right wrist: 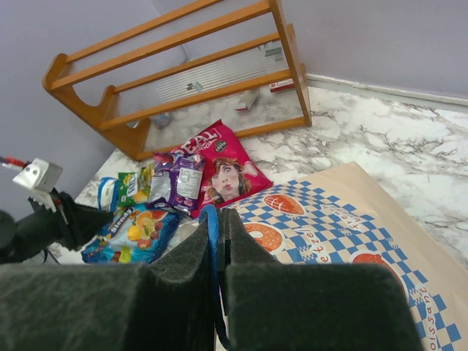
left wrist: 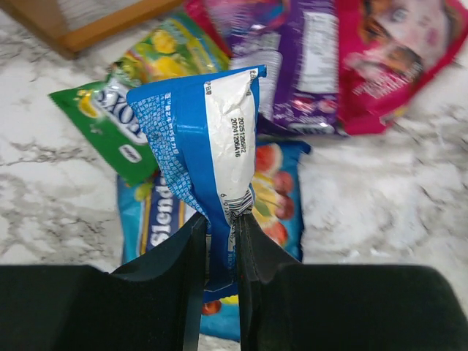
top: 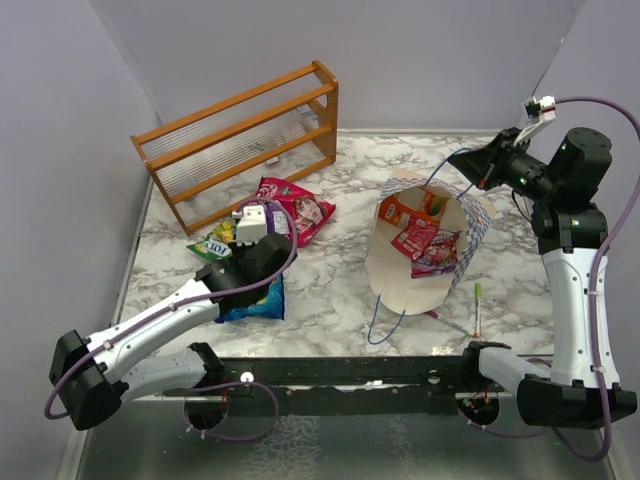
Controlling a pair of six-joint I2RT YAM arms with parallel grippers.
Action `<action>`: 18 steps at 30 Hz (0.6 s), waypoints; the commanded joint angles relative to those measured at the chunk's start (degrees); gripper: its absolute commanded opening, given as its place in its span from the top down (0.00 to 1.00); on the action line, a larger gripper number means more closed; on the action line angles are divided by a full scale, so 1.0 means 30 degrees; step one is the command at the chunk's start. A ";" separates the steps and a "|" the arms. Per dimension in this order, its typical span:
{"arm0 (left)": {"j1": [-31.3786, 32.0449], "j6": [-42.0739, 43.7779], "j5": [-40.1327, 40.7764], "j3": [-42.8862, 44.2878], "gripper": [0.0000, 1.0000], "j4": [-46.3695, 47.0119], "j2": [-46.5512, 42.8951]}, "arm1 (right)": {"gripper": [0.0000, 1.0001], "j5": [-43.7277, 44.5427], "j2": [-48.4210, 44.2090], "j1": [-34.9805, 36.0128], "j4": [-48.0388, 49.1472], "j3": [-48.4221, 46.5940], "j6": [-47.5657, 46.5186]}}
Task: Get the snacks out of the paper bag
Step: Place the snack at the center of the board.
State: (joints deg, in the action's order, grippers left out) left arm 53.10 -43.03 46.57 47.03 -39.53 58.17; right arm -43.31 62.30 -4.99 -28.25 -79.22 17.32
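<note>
I judge the task to be about half done. Four snacks lie out on the table (top: 330,290) in a loose pile at its left side, in front of the wooden rack (top: 240,140): a pink packet (top: 300,205), a purple packet (right wrist: 179,175), a green-yellow packet (left wrist: 110,117) and a blue fruit packet (top: 255,298). A fifth one, the blue-and-white packet (left wrist: 197,139), hangs just over this pile. The left gripper (left wrist: 219,241) has its fingers closed narrowly on one short end of it. The long axis of this packet runs straight away from the fingers, the free end points toward the pile, and the back seam with the printed date faces the wrist camera. I think it only needs to be released.

The paper bag (top: 410,285) is right of the table's middle, nearer the right edge. Its mouth is open upward and somewhat toward the near edge, and the opening is stretched from far to near. How much the bag leans, I cannot tell. The right gripper (right wrist: 217,213) is closed fully on the blue cord handle (right wrist: 211,227) at the far right of the mouth.

Inside I see at least an orange packet (top: 400,208), a red packet (top: 415,238) and another pink-red packet (top: 438,252). Whether more lie under them is hidden.
</note>
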 commanded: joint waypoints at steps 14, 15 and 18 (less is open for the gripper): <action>-0.9698 0.3486 -0.6282 0.2209 0.96 0.3518 0.5473 | 0.99 -0.0048 -0.0369 -0.0064 0.0438 -0.0148 0.0069; -0.9834 0.3174 -0.6380 0.2040 0.94 0.3495 0.5811 | 0.99 -0.0068 -0.0383 -0.0064 0.0424 -0.0141 0.0069; -1.0279 0.2582 -0.7092 0.1108 0.93 0.4023 0.6483 | 0.99 -0.0102 -0.0399 -0.0064 0.0459 -0.0115 0.0071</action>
State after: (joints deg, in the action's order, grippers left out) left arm 23.90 -33.54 30.41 52.75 -29.54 75.55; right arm -43.31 62.17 -4.99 -28.25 -79.22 17.34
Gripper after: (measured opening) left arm 0.212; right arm 0.016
